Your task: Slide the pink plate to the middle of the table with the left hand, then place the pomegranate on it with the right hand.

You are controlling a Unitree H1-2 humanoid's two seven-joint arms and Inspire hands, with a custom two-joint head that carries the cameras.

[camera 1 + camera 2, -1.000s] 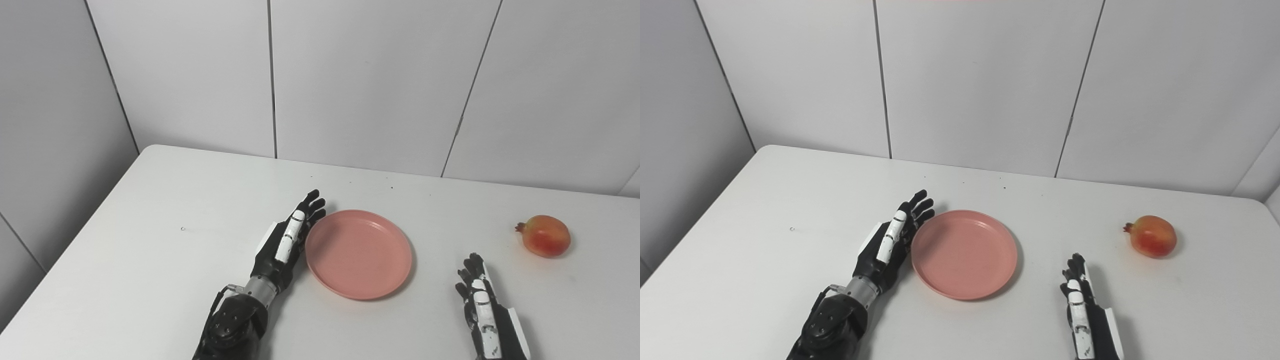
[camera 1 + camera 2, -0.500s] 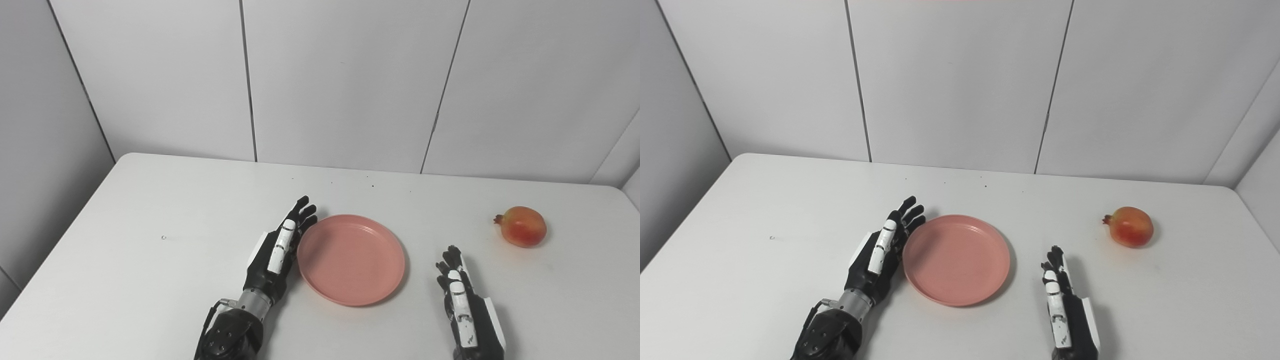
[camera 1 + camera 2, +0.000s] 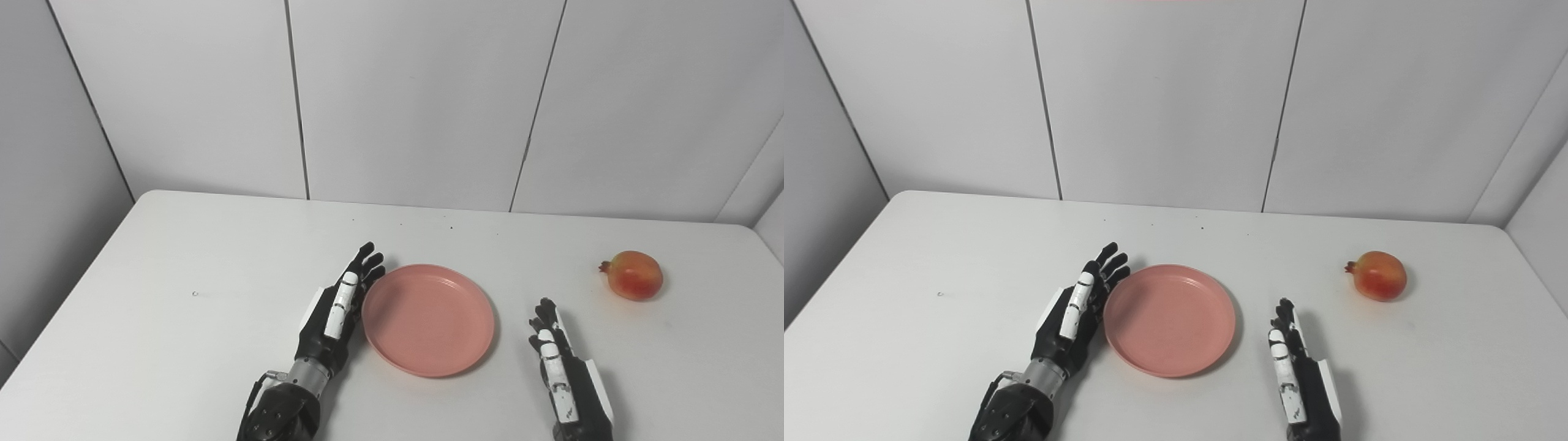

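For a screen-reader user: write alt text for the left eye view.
A pink plate sits near the middle of a white table, with the robot's open left hand edge-on against its left rim. The open right hand rests to the plate's right, empty, and a pomegranate lies apart at far right.

Black hands [image 3: 334, 306], white finger plates, silver wrist, cable.

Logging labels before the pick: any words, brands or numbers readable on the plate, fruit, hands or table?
None can be read: the pink plate, pomegranate, left hand, right hand, table and wall panels show no text.
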